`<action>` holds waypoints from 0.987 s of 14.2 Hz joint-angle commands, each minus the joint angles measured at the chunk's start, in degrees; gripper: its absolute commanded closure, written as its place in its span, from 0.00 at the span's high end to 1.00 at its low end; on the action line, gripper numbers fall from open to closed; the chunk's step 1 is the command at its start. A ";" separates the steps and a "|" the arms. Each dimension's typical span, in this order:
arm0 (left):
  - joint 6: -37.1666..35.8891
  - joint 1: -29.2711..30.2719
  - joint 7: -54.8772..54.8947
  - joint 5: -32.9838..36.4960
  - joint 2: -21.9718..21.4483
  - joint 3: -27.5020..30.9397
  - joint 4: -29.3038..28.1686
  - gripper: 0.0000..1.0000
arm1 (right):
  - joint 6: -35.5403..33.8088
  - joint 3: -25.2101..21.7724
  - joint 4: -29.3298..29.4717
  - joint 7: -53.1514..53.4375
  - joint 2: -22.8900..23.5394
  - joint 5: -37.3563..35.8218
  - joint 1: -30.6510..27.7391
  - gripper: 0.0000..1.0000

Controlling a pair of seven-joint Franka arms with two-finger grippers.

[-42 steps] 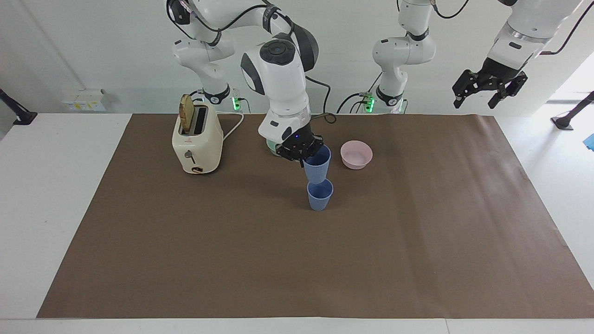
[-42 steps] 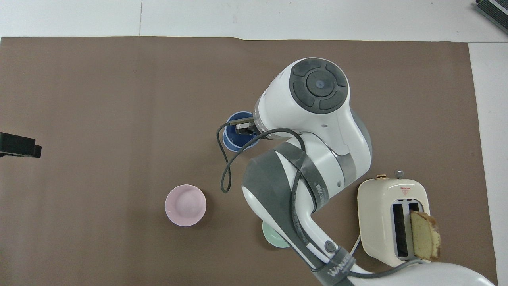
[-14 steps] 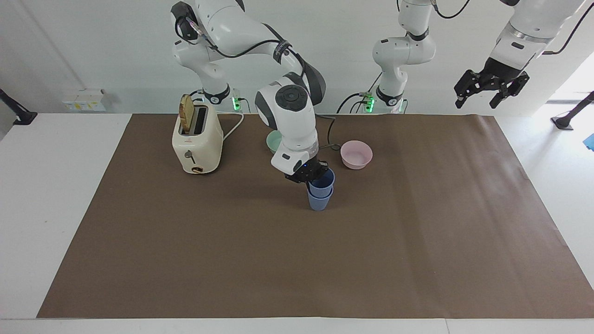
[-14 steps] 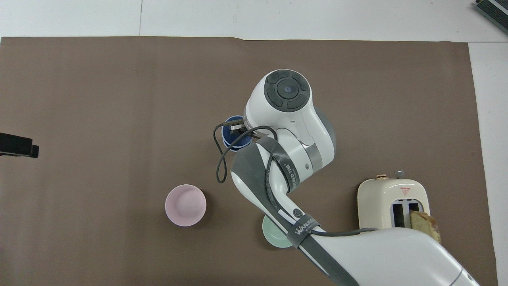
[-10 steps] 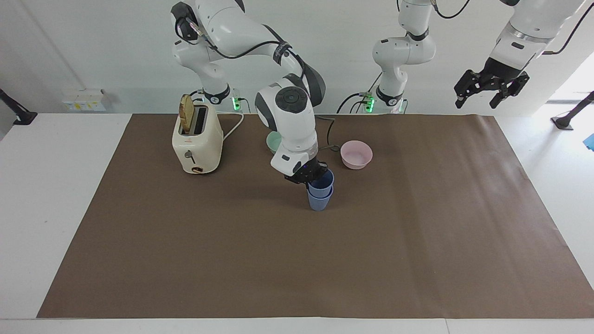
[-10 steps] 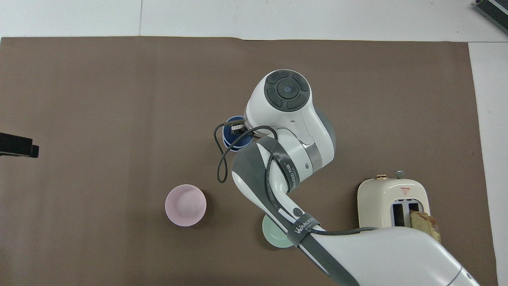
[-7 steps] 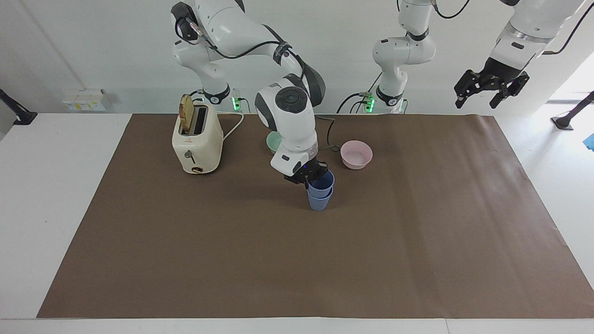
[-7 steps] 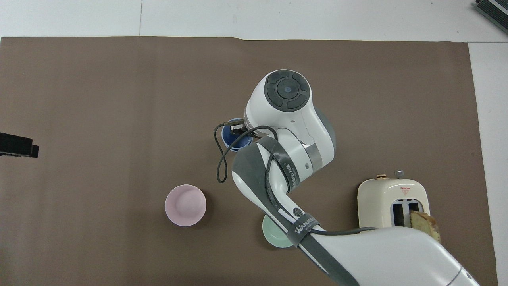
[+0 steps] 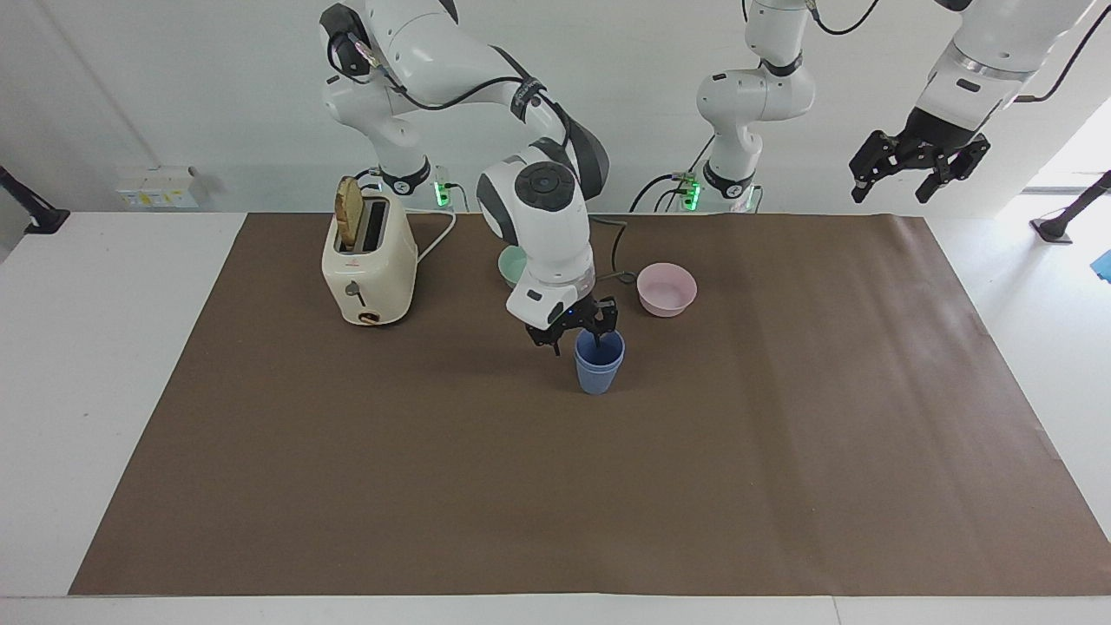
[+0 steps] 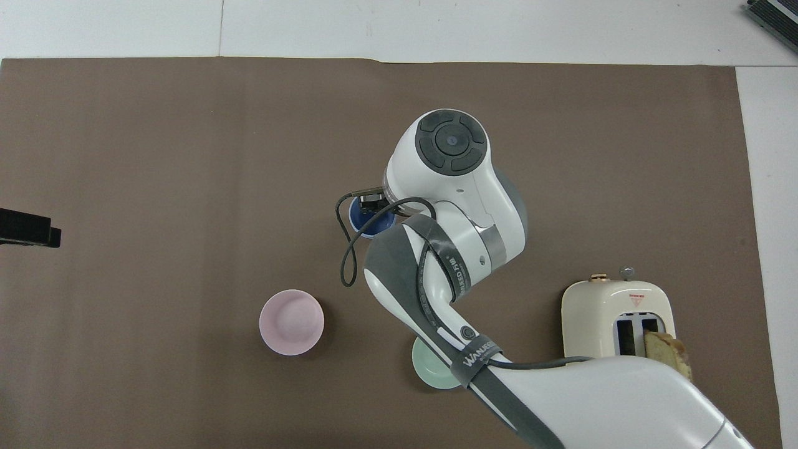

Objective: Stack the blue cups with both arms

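Note:
The two blue cups (image 9: pixel 599 371) stand nested as one stack on the brown mat, near the table's middle; only the outer cup and one shared rim show. In the overhead view the stack (image 10: pixel 372 224) peeks out beside the right arm's wrist. My right gripper (image 9: pixel 580 334) is open just over the stack's rim, with one finger over the cup's mouth and the other outside it, toward the toaster. It also shows in the overhead view (image 10: pixel 371 202). My left gripper (image 9: pixel 916 165) is open, empty and held high over the left arm's end of the table, where that arm waits; only part of it shows in the overhead view (image 10: pixel 28 227).
A pink bowl (image 9: pixel 667 289) sits nearer to the robots than the cups, a mint-green bowl (image 9: pixel 512 263) beside it, partly hidden by the right arm. A cream toaster (image 9: pixel 369 260) with a bread slice (image 9: pixel 349 213) stands toward the right arm's end.
The right gripper lowered the held blue cup into the standing one, then opened; the upper cup dropped fully into the lower. The left arm has not moved.

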 commanded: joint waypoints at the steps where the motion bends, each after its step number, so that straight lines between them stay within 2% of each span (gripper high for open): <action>1: 0.29 0.72 0.19 -0.53 -0.56 -0.27 -0.86 1.00 | -0.23 -0.08 0.13 0.76 -0.88 -1.08 -1.13 1.00; 4: 0.29 0.72 0.19 -0.53 -0.56 -0.27 -0.86 1.00 | -4.79 -0.52 0.39 0.32 -3.86 -1.17 -3.05 1.00; 10: 0.29 0.72 0.19 -0.53 -0.56 -0.27 -0.86 1.00 | -9.55 -0.52 0.39 -2.67 -10.55 -1.52 -11.40 1.00; 14: 0.29 0.72 0.19 -0.53 -0.56 -0.27 -0.86 1.00 | -11.91 -0.43 0.30 -9.24 -14.06 -6.08 -16.93 1.00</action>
